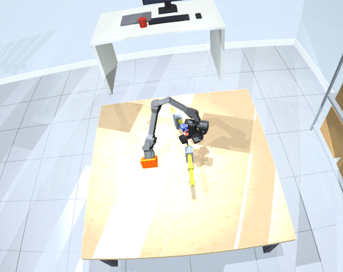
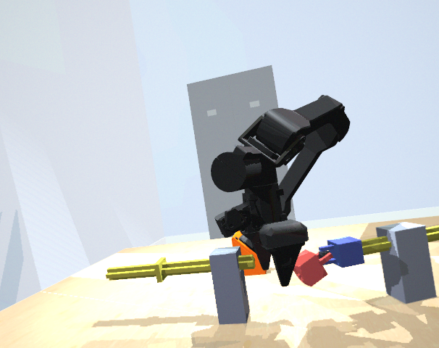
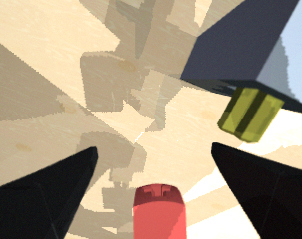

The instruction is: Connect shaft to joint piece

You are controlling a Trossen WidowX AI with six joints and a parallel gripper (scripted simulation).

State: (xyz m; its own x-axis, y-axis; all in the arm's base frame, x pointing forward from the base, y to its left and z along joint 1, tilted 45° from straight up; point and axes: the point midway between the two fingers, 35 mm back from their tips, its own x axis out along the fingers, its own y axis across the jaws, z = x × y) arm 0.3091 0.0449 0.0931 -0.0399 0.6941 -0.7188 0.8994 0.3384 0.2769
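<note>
The red joint piece [image 2: 310,267] hangs on a blue hinge part [image 2: 345,251] at the end of the fixed yellow shaft [image 2: 377,243], which runs through the right grey block [image 2: 406,261]. The second yellow shaft [image 2: 167,267] sits in the left grey block [image 2: 229,284]; its end [image 3: 250,114] shows in the wrist view. My gripper [image 3: 154,149] is wide open with nothing between the fingers. The red joint piece [image 3: 158,211] lies low between them, clear of both. In the top view the gripper [image 1: 189,137] hovers between the two blocks.
The arm's orange base [image 1: 149,161] stands left of the shafts on the wooden table. The second shaft [image 1: 191,171] reaches toward the table's front. A white desk [image 1: 157,26] stands behind and shelving [image 1: 339,117] at the right.
</note>
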